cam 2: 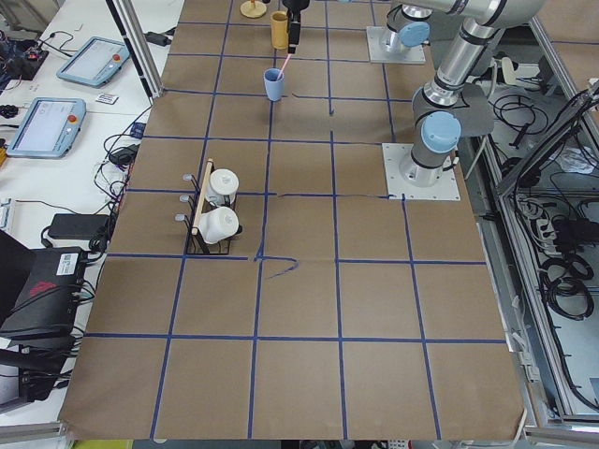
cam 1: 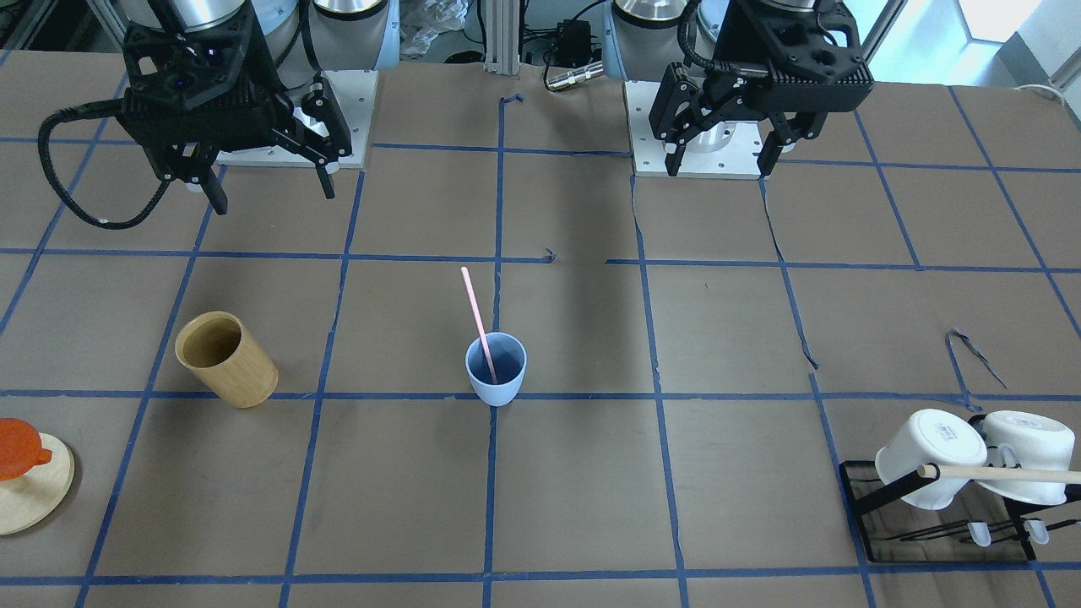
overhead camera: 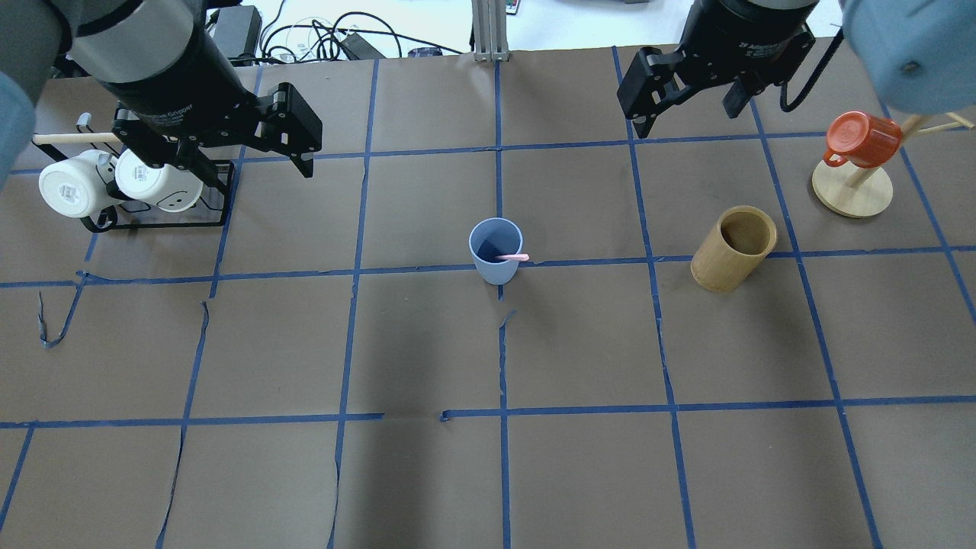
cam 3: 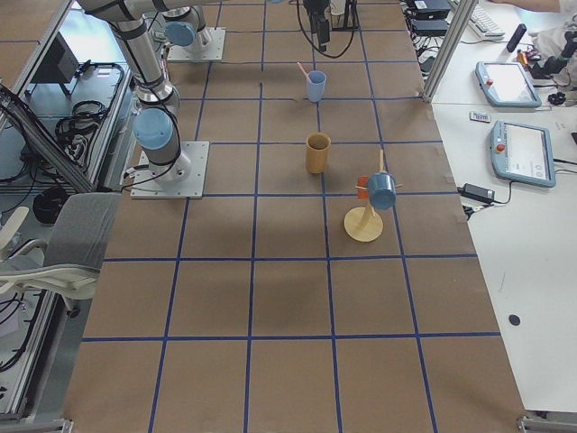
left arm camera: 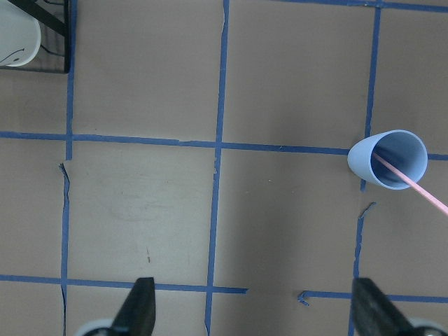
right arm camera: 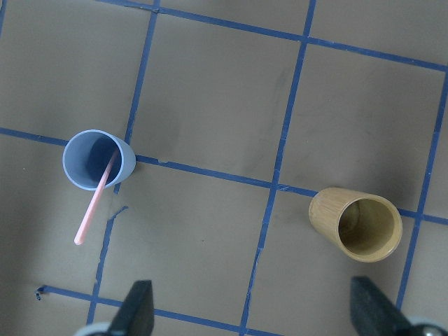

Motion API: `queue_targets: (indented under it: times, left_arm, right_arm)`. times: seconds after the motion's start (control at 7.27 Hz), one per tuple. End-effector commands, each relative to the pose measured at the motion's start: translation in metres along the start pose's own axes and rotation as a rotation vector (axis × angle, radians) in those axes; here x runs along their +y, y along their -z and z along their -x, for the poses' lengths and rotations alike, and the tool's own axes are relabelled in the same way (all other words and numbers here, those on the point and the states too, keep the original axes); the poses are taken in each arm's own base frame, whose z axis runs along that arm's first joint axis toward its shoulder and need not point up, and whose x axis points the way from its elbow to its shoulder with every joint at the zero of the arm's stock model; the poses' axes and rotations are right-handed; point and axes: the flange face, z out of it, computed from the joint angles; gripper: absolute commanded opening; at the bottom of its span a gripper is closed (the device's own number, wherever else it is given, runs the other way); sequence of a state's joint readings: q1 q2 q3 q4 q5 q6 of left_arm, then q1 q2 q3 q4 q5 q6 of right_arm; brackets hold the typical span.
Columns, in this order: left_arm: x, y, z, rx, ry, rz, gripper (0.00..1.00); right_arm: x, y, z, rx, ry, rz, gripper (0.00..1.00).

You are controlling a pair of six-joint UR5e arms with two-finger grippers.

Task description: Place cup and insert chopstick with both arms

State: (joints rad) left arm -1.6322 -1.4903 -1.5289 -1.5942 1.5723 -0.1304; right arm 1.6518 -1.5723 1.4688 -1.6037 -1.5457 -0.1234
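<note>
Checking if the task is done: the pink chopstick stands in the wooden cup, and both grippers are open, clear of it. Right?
No. The chopstick stands in the blue cup, not the wooden cup, which is empty; the right wrist view shows this. Both the left gripper and right gripper are open, clear of it.

One camera looks down from behind the robot, one faces it across the table [overhead camera: 427, 343], two watch from far off at the table's ends, two ride its wrists, and all see the blue cup [overhead camera: 494, 273].
</note>
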Motion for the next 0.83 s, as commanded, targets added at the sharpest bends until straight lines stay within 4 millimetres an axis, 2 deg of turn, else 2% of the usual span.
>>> queue_targets:
  times: [0.0,0.28,0.69]
  left_arm:
    - [0.0004,0.0001,0.0002,-0.002,0.000,0.001,1.00]
    - [0.0004,0.0001,0.0002,-0.002,0.000,0.001,1.00]
    - [0.0004,0.0001,0.0002,-0.002,0.000,0.001,1.00]
  right_arm:
    - [0.0141,0.0033,-0.0025,0.003,-0.035,0.038,1.00]
    - [0.0232,-0.0005,-0.0011,0.005,-0.035,0.062,1.00]
    - [0.0207,-0.0038,-0.0067,0.009,-0.082,0.050,1.00]
